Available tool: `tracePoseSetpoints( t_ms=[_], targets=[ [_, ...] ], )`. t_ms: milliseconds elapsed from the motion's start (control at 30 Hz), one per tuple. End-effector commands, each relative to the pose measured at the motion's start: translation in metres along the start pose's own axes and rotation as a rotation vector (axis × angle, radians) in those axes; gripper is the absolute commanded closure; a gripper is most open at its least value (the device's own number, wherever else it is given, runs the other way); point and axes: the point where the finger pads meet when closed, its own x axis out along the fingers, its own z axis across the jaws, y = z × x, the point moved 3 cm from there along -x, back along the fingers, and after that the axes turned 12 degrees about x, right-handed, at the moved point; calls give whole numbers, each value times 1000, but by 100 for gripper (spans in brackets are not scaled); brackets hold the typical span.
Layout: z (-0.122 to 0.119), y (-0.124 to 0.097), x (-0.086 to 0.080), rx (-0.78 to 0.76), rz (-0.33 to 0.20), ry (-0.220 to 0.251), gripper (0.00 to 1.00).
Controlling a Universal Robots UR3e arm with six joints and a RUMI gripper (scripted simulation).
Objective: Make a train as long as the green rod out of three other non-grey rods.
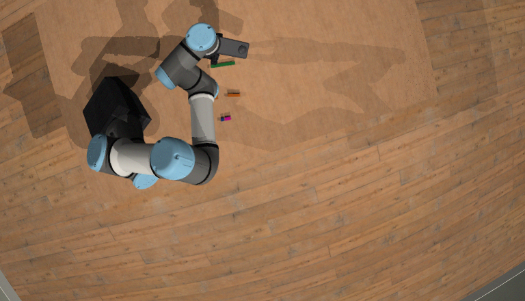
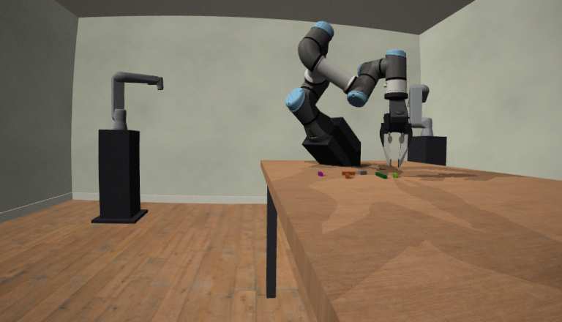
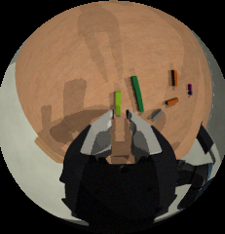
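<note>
My gripper [image 2: 394, 166] [image 3: 120, 113] points down with a narrow gap between its fingertips and nothing held. It is above the near end of the lime rod [image 2: 395, 175] [image 3: 118, 102]. The green rod [image 1: 223, 64] [image 2: 381, 175] [image 3: 137, 94] lies beside the lime one, apart from it. One orange rod [image 1: 233, 94] [image 2: 347, 176] [image 3: 175, 78] lies further off. A second orange rod [image 2: 345, 173] [image 3: 172, 101] lies at an angle, mostly hidden by the arm in the top view. A magenta rod [image 1: 227, 118] [image 2: 320, 173] [image 3: 190, 88] and blue rod [image 1: 222, 118] [image 3: 191, 93] lie end to end, seemingly touching.
A grey rod [image 2: 362, 173] [image 3: 157, 114] lies between the green rod and the angled orange rod. The arm hides the lime and grey rods in the top view. The black arm base [image 1: 112, 104] [image 2: 335, 146] stands at the table's far end in the exterior view.
</note>
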Motion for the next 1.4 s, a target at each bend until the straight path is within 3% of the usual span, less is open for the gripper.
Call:
tracePoseSetpoints(
  t_ms=[0, 1367],
  targets=[
    [-2, 2, 5, 3, 5, 15, 86],
    [-3, 2, 10, 4, 5, 16, 86]
  ],
)
